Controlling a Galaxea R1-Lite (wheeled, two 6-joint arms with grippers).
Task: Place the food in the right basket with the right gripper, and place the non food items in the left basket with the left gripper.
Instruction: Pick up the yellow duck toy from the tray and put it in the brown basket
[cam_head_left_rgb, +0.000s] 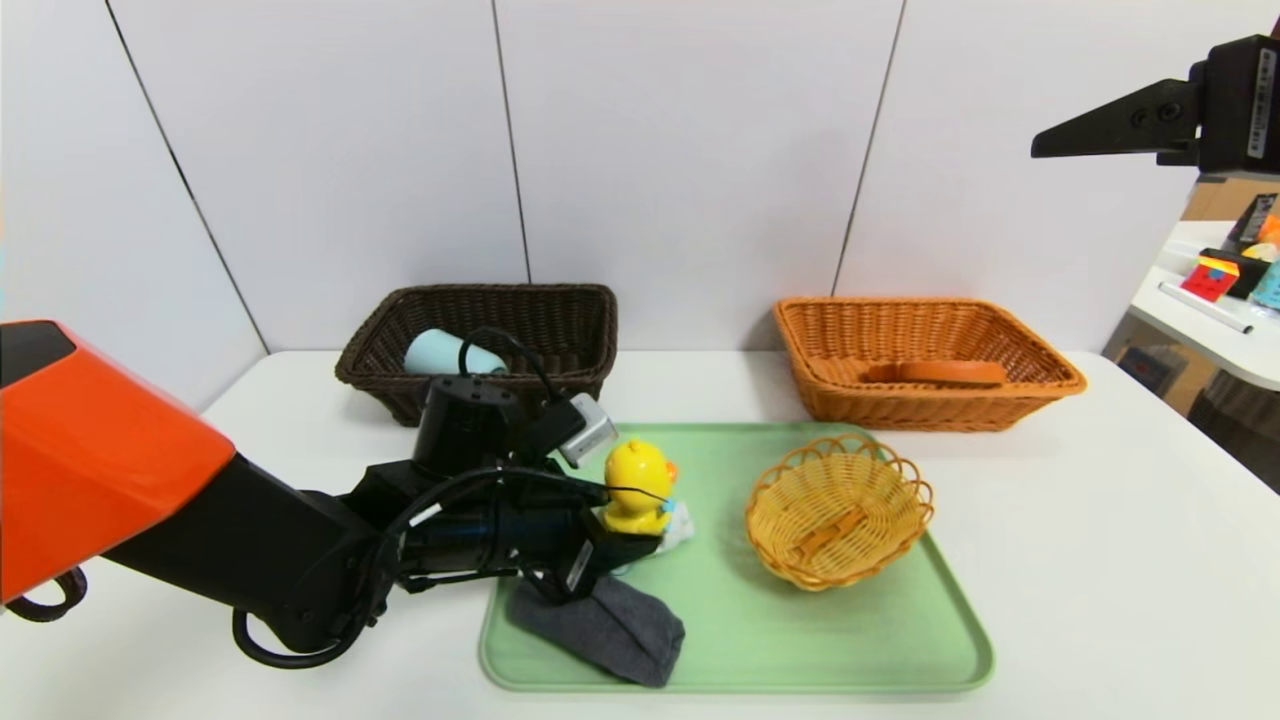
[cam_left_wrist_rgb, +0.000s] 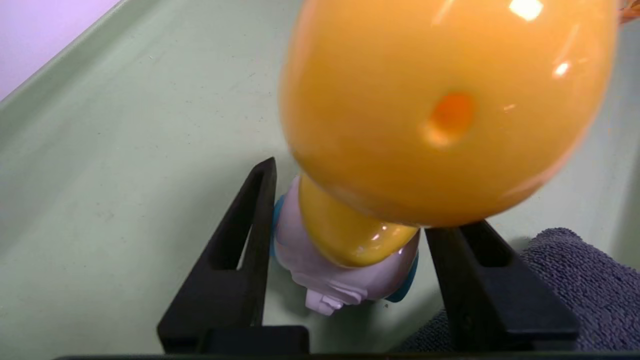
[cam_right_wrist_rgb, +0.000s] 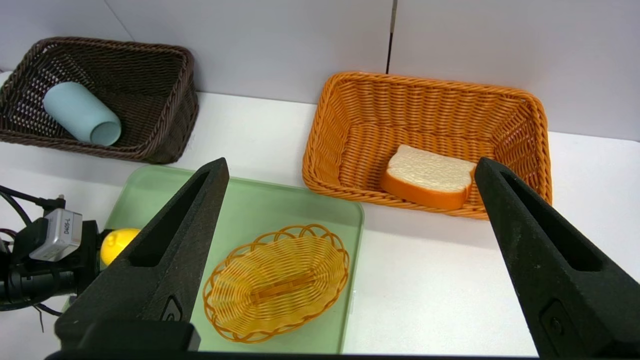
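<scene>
Head view: the left gripper (cam_head_left_rgb: 640, 535) reaches in low from the left over the green tray (cam_head_left_rgb: 860, 660) and sits around the base of the duck (cam_head_left_rgb: 638, 487), which stands upright near the tray's left side. In the left wrist view its two black fingers (cam_left_wrist_rgb: 240, 250) flank the duck's (cam_left_wrist_rgb: 430, 110) white base, one on each side and very close to it; whether they press on it I cannot tell. The grey cloth (cam_head_left_rgb: 610, 625) lies on the tray's near left corner, just beside the gripper and partly under it. The cup (cam_head_left_rgb: 440, 353) lies on its side in the dark brown left basket (cam_head_left_rgb: 590, 330), at the far left of the table. The bread (cam_right_wrist_rgb: 430, 175) lies flat in the orange right basket (cam_right_wrist_rgb: 535, 130), at the far right. A small yellow wicker bowl (cam_head_left_rgb: 838, 505) sits on the tray, right of the duck and apart from it. The right gripper (cam_head_left_rgb: 1100, 125) hangs high at the far right, well above the table, its jaws spread wide with nothing between them. The table (cam_head_left_rgb: 1100, 560) is white, set against a white panelled wall (cam_head_left_rgb: 700, 150).
</scene>
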